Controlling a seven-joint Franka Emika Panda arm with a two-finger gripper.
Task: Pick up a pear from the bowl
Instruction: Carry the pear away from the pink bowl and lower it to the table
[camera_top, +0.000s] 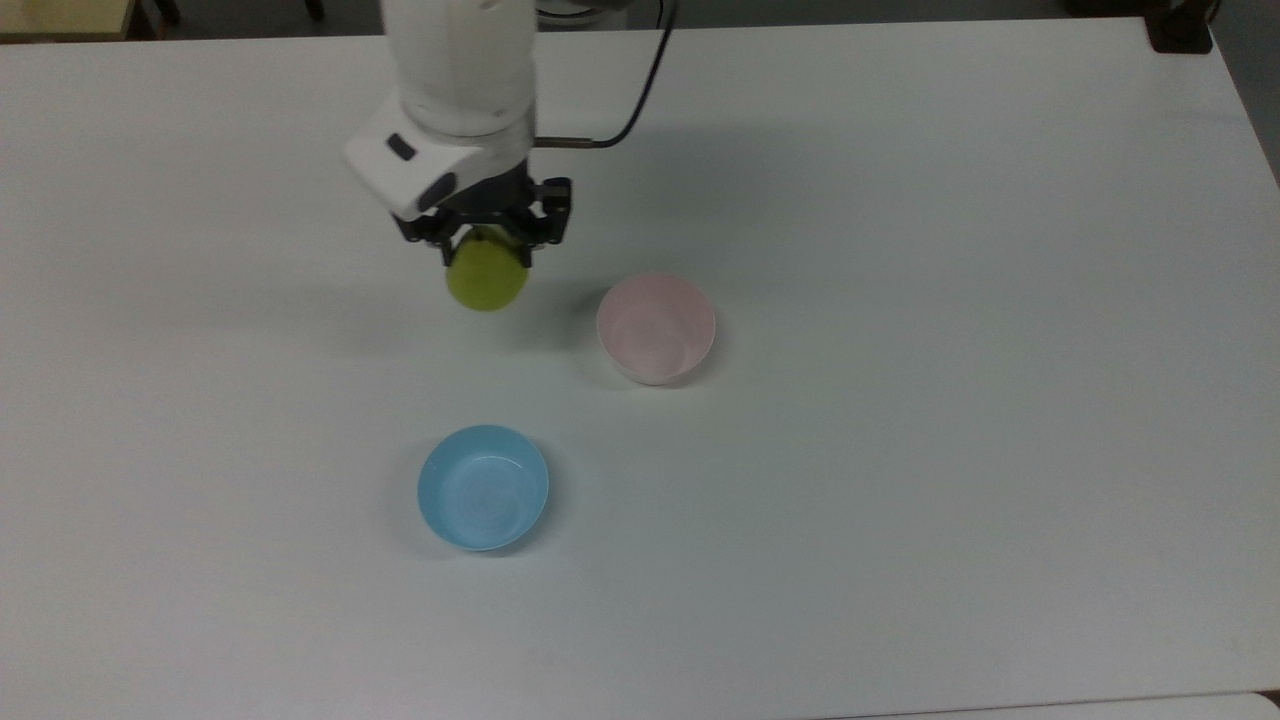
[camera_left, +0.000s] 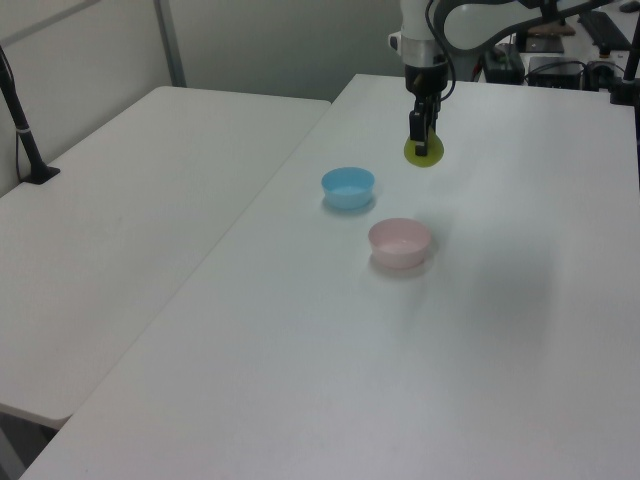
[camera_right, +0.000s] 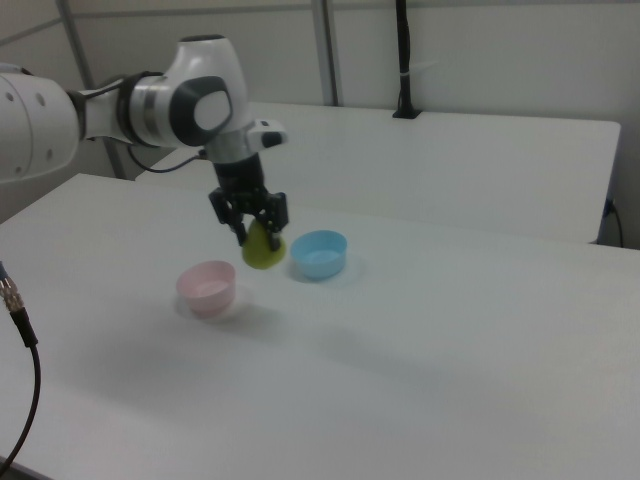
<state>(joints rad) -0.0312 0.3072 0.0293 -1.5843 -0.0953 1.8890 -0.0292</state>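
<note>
White table (camera_top: 900, 450), jaws clamped on pear (camera_top: 486, 278), held aloft beside pink bowl (camera_top: 656, 330)

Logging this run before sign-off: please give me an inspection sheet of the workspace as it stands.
Surface: white table, bare apart from two bowls.
Job's things: pear held in the air, clear of the pink bowl, which is empty.
Clutter: blue bowl, empty, apart from the pink one.
Grippers: tool shut on the pear, hanging toward the top view's left of the pink bowl.
Cables: black cable running from the wrist up along the arm.
Surroundings: second white table alongside; a dark post standing on another table.
</note>
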